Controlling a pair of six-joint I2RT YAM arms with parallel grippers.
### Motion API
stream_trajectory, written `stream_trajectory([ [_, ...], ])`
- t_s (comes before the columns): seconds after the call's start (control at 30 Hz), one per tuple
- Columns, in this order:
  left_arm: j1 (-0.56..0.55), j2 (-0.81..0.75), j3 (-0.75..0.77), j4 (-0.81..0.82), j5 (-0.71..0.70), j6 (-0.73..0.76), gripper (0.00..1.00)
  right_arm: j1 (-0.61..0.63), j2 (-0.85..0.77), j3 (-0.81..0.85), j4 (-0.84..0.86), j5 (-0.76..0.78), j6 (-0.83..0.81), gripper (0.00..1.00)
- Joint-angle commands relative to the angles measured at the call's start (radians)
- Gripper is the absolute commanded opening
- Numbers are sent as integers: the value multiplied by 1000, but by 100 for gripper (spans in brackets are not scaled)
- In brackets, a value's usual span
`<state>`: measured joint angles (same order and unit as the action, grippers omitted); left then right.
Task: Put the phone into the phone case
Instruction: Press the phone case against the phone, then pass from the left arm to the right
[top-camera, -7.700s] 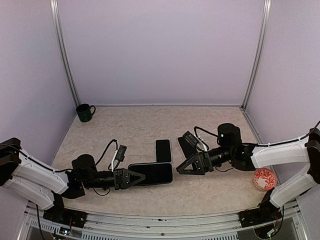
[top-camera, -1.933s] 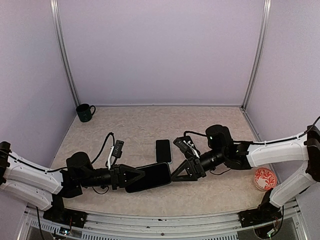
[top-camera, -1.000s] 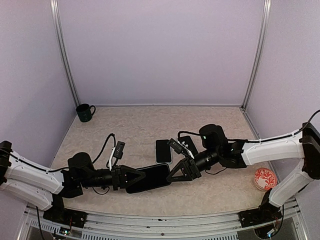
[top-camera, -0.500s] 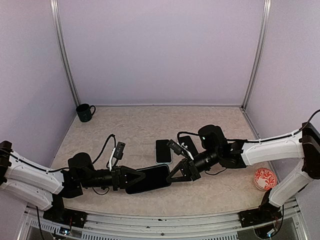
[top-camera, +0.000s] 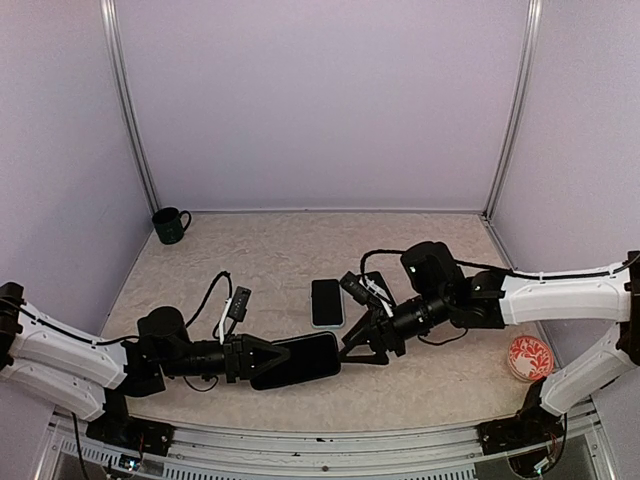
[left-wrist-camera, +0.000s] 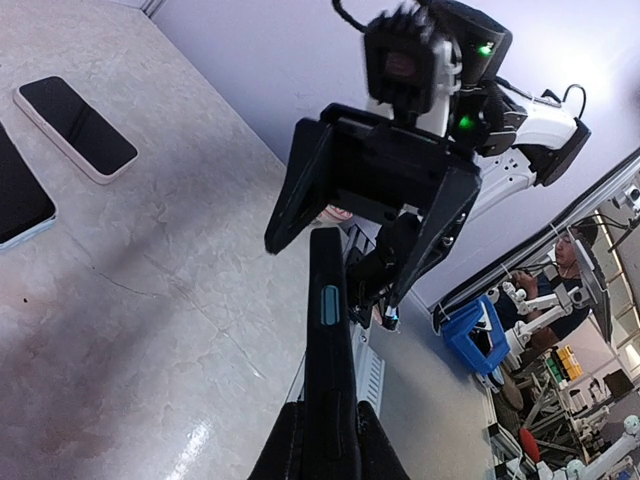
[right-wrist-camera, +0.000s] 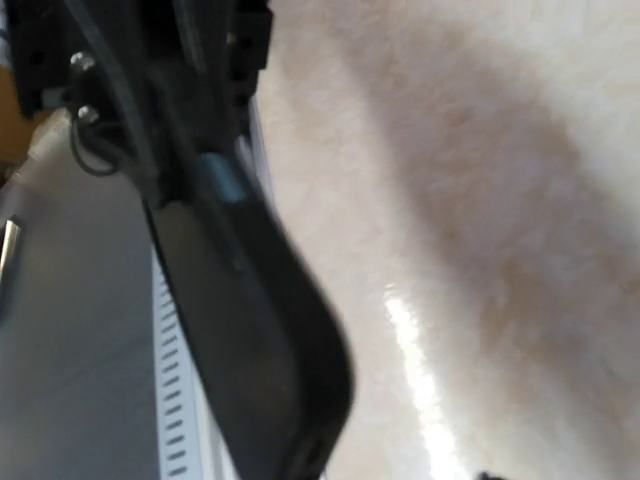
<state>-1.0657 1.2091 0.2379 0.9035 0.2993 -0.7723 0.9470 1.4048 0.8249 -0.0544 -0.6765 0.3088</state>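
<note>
The phone case (top-camera: 297, 359) is gripped endwise by the closed left hand (top-camera: 262, 356); its long axis is aimed at the opened right hand (top-camera: 362, 342), just beside its far end.

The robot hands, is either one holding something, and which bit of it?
The left gripper pinches the black phone case by its near end. The right gripper is open just past the case's far end, holding nothing.
</note>
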Motion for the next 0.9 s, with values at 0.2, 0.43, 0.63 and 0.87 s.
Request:
stream_trajectory([
  [0.2, 3, -12, 70, -40, 53, 14, 0, 48, -275, -97, 10, 205, -391, 99],
  [0.43, 3, -4, 107, -109, 71, 17, 0, 110, -343, -155, 84, 243, -565, 100],
  [0.63, 2, 4, 136, -151, 83, 11, 0, 204, -240, -86, 28, 392, -651, 100],
  [0.87, 2, 13, 151, -189, 85, 6, 0, 318, -132, -35, 35, 587, -723, 99],
])
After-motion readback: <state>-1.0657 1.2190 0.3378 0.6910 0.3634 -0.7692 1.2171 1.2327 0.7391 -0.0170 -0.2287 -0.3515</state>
